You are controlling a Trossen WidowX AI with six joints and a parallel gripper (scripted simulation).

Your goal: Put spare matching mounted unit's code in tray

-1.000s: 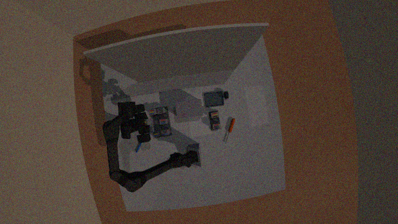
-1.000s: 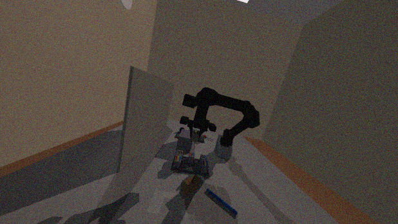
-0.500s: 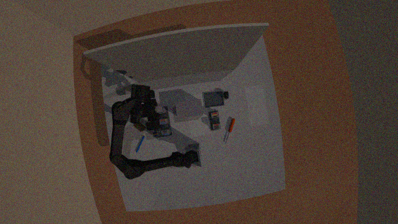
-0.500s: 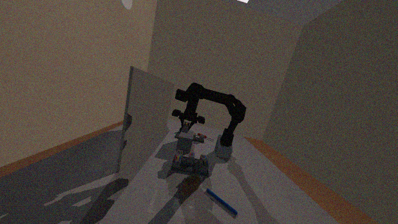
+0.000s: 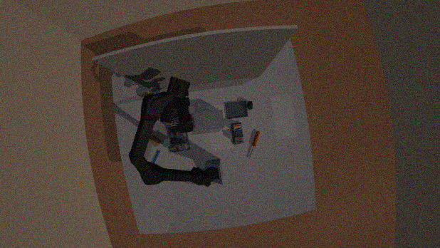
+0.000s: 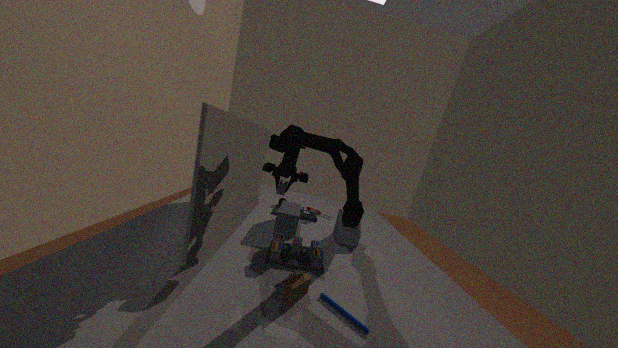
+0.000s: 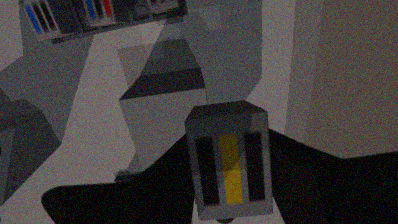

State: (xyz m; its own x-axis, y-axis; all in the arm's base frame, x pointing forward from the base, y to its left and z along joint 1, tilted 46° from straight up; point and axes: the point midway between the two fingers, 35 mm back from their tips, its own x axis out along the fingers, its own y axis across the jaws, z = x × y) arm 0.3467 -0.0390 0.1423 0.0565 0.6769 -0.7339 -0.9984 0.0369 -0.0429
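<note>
My gripper (image 6: 282,189) (image 7: 222,133) is shut on a grey spare (image 7: 232,211) with a yellow stripe between two black stripes. It is raised above the table; the arm mostly hides it in the top view. Several spares with coloured stripes stand in a dark rack (image 5: 179,147) (image 6: 295,267), which shows at the top of the wrist view. A dark grey rectangular piece with a black knob, perhaps the tray (image 5: 236,110), lies right of the rack. A small striped unit (image 5: 236,132) stands beside it. The held spare's stripe code is readable.
A tall grey panel (image 5: 199,57) (image 6: 225,150) stands along the back. A grey block (image 5: 208,115) (image 7: 162,120) is right of the rack. An orange-handled tool (image 5: 256,138) and a blue pen-like bar (image 5: 156,157) (image 6: 344,313) lie on the table. A yellow-brown piece (image 6: 300,282) lies by the rack.
</note>
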